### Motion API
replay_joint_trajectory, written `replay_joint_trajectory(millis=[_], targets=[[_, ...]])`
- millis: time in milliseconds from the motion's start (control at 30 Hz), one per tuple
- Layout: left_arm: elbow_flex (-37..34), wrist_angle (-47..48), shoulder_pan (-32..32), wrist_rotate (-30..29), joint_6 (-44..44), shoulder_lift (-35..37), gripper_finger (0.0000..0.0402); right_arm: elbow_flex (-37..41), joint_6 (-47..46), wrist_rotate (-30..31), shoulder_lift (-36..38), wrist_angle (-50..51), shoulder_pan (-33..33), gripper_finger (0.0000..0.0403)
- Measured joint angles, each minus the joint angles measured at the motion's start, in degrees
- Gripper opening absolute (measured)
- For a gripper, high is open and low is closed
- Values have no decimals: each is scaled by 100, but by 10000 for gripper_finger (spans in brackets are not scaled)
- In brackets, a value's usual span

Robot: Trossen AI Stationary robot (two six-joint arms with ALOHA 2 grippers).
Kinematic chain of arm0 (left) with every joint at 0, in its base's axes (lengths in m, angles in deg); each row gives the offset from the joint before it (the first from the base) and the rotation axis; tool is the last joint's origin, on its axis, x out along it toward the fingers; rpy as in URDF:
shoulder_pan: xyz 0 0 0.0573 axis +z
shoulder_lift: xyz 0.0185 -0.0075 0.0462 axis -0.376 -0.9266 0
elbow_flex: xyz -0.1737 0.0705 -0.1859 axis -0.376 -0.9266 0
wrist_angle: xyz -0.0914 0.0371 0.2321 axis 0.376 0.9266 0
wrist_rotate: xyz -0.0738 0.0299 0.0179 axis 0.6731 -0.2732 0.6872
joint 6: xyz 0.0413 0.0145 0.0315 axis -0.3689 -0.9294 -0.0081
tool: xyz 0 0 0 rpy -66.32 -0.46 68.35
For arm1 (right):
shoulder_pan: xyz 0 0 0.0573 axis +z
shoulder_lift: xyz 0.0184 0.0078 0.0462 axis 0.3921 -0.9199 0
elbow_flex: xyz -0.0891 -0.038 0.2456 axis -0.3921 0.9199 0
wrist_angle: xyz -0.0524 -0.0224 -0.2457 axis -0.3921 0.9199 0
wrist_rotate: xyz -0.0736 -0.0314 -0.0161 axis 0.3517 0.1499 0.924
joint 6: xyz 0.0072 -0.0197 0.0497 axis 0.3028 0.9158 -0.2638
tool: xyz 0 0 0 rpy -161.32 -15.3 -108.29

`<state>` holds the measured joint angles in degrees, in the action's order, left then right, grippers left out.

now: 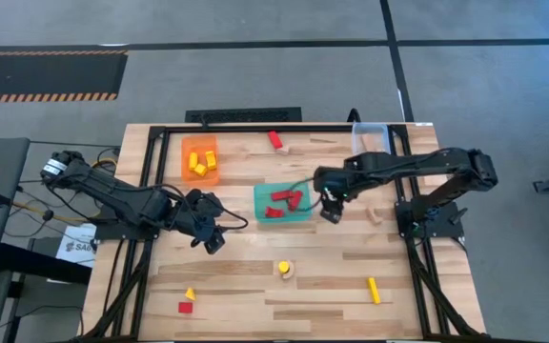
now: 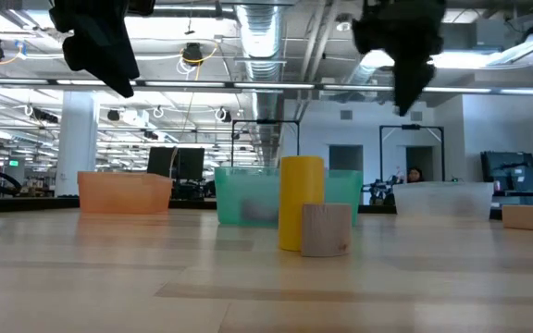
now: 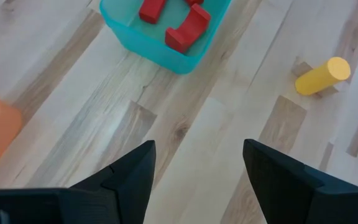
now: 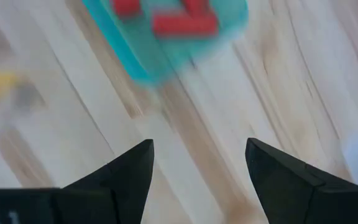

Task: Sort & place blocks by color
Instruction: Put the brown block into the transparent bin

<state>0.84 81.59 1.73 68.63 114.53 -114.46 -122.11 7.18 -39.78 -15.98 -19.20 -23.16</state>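
Note:
Several red blocks (image 1: 285,202) lie in the teal tray (image 1: 260,204), and yellow blocks (image 1: 199,164) lie in the orange tray (image 1: 187,148). A yellow cylinder (image 1: 283,267) stands on the table beside a pale wood block (image 2: 326,229). Loose on the table are a yellow bar (image 1: 374,290), a red cube (image 1: 185,307), a yellow wedge (image 1: 190,293), a red block (image 1: 275,139) and pale pieces (image 1: 376,213). My left gripper (image 1: 213,238) hangs open left of the teal tray. My right gripper (image 1: 331,211) hangs open just right of that tray. Both hold nothing.
A clear tray (image 1: 370,135) sits at the far right corner of the table. A dark bar (image 1: 244,115) lies along the far edge. Bare wood stretches between the teal tray and the yellow cylinder, and across the near middle of the table.

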Motion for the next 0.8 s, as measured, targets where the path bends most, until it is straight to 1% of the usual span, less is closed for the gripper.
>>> replay_joint_trajectory(millis=[100,200,333,533,600,667,800], targets=[[0,21,0,-9,-89,-1,231,4,-302,102,-13,747,175,276],[-2,27,0,-13,-151,-1,231,75,-630,126,1,1050,254,276],[-2,30,0,-75,-161,-1,231,708,-1346,128,454,1005,251,276],[-2,14,0,-123,-222,0,231,2252,-3177,-10,1327,734,93,276],[-3,2,13,-139,-292,-1,231,2638,-3378,-5,1518,487,61,276],[-4,-17,58,-111,-348,0,231,2909,-3386,-9,1617,243,8,276],[-4,-28,185,-67,-380,-1,231,3254,-3359,-29,1549,66,-235,276]])
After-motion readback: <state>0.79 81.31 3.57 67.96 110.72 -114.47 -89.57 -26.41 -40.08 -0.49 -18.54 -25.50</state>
